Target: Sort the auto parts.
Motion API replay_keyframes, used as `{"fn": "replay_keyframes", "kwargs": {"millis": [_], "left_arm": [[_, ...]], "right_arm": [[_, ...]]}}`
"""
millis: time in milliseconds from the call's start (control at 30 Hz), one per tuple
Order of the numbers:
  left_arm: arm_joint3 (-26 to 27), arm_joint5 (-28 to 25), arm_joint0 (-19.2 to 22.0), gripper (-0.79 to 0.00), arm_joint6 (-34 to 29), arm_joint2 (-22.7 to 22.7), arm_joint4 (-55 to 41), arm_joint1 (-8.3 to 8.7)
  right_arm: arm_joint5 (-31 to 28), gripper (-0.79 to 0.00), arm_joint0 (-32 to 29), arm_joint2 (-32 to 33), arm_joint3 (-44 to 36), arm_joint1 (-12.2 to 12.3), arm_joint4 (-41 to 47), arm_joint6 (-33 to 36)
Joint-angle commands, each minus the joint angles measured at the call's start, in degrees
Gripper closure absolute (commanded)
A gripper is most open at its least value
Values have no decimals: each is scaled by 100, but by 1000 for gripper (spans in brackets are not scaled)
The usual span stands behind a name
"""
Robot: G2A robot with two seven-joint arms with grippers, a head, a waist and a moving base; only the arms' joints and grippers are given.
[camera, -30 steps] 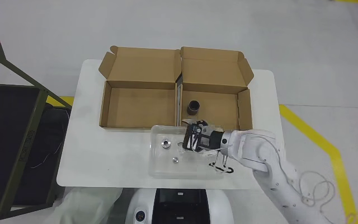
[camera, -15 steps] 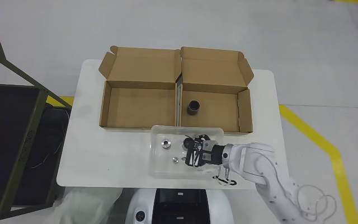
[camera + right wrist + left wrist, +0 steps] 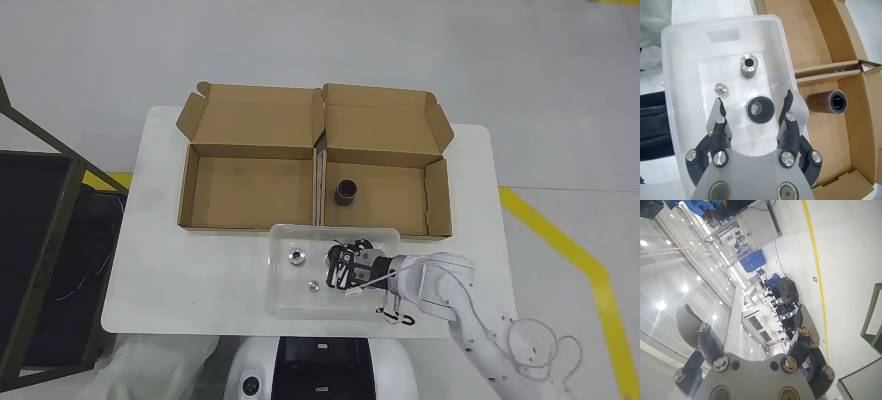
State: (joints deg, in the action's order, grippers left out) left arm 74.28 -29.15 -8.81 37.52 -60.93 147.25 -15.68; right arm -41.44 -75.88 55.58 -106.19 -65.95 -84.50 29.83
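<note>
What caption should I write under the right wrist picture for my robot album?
The robot's open right hand hangs over a black bearing in the clear bin, near a silver cylinder.

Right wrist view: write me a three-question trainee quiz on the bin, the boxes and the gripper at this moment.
1. True or false: the right gripper is shut on a part.
2. How many parts are in the clear bin? A) two B) three C) five
3. Fill in: the dark bearing in the cardboard box stands on its ____.

Key: 1 false, it is open above the bin; 2 B; 3 end.
</note>
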Motion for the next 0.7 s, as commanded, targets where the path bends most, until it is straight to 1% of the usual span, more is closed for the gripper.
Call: {"fn": "replay_keyframes", "kwargs": {"millis": [0,100,167,667], "left_arm": [[0,0,0,-785,0,0,0,0],[0,0,0,-785,0,0,0,0],[0,0,0,-785,0,0,0,0],[0,0,0,-785,0,0,0,0]], "right_arm": [[24,-628,34,-50,111,-6,-56,-12],[75,-653,96,-122,283,-18,-99,-20],[112,-656,140,-163,387,-29,-97,-27],[292,-643,465,-410,1015,-109,-11,-185]]}}
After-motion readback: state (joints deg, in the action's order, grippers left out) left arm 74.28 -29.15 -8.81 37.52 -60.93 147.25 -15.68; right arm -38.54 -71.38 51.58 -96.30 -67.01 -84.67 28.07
